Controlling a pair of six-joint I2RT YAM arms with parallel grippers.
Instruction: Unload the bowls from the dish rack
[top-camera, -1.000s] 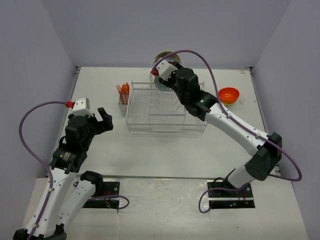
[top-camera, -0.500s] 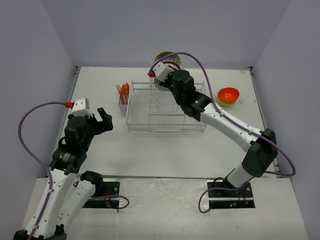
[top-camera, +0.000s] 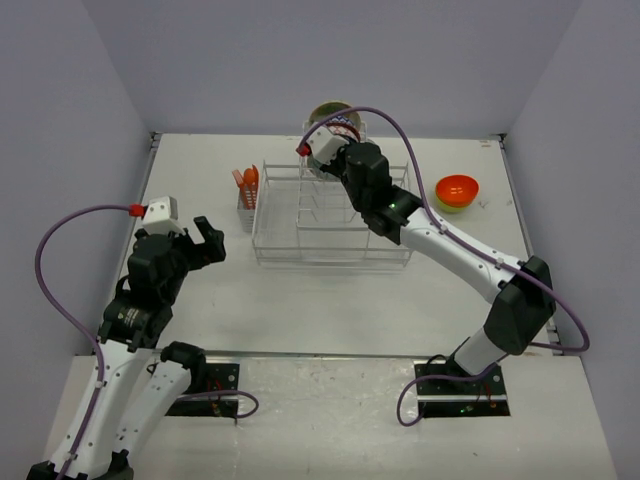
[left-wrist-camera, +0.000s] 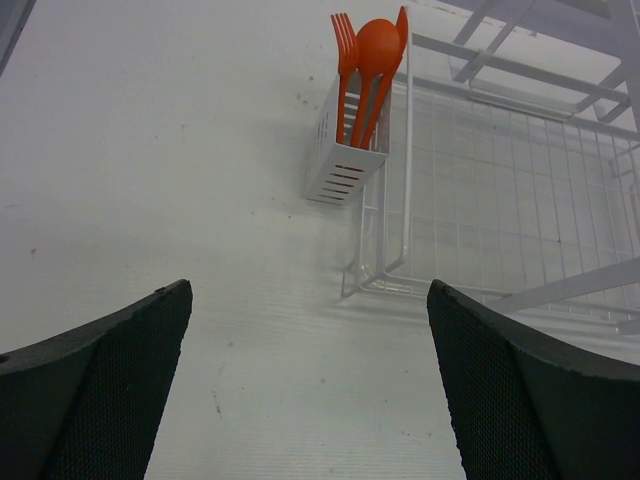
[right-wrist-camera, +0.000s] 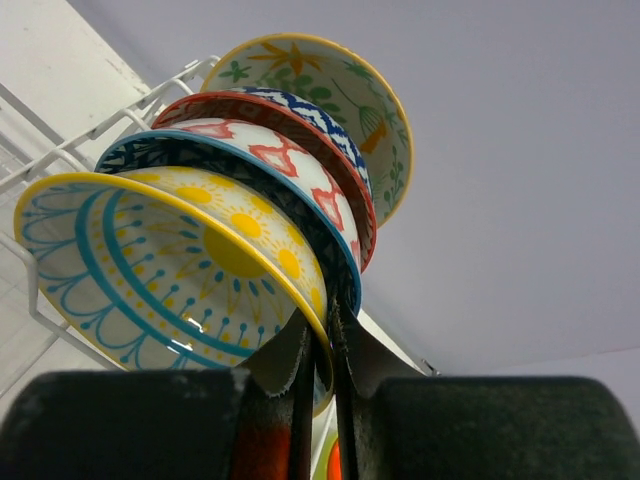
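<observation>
Here, four patterned bowls (right-wrist-camera: 290, 160) stand on edge in a close row at the far end of the dish rack (top-camera: 330, 225); the right gripper (right-wrist-camera: 320, 338) is closed on the rim of the nearest one, the yellow sun-patterned bowl (right-wrist-camera: 180, 270). An orange bowl (top-camera: 458, 187) sits in a lime-green bowl (top-camera: 447, 206) on the table (top-camera: 300, 300), right of the rack and apart from it. The left gripper (left-wrist-camera: 308, 295) hangs with fingers spread wide over bare table near the cutlery holder (left-wrist-camera: 340, 160) with its orange utensils (left-wrist-camera: 372, 50).
</observation>
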